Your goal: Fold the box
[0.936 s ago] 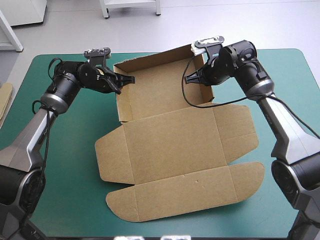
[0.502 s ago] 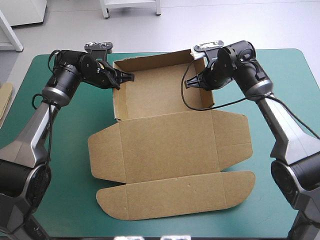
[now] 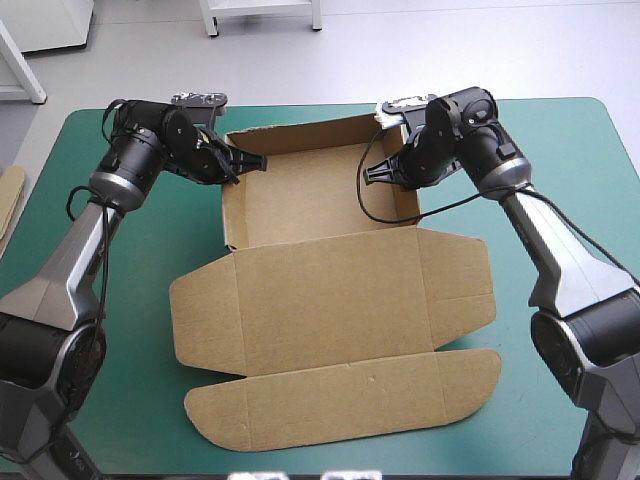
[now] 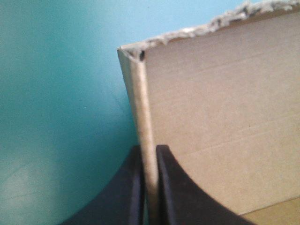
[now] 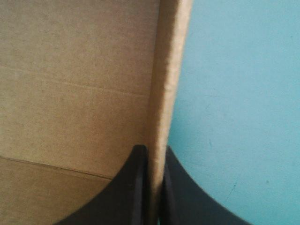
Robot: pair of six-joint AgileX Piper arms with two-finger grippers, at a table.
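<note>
Clamping the box (image 3: pixel 330 290) by its two raised side walls, both pincers are all but closed, with only the board's thickness between their black fingers (image 4: pixel 180 197). The left pincer (image 4: pixel 149 151) bites the top edge of one side wall. Just ahead of it that wall meets the far wall at a corner, and the far wall's rim is ragged and torn. The right pincer (image 5: pixel 154 150) grips the opposite wall, whose rim runs straight ahead of it.

Outside each pincer lies bare teal-green cover (image 3: pixel 120 330), open out to the bench's side edges. Between the pincers is the tray floor. Behind them the lid lies flat, reaching close to the bench's (image 3: pixel 560 110) near edge.

The brown board is matte with faint ribbing. The lid has squared side flaps and a long front flap with rounded ends. A strip of spare board (image 3: pixel 8 200) shows at the bench's left edge.
</note>
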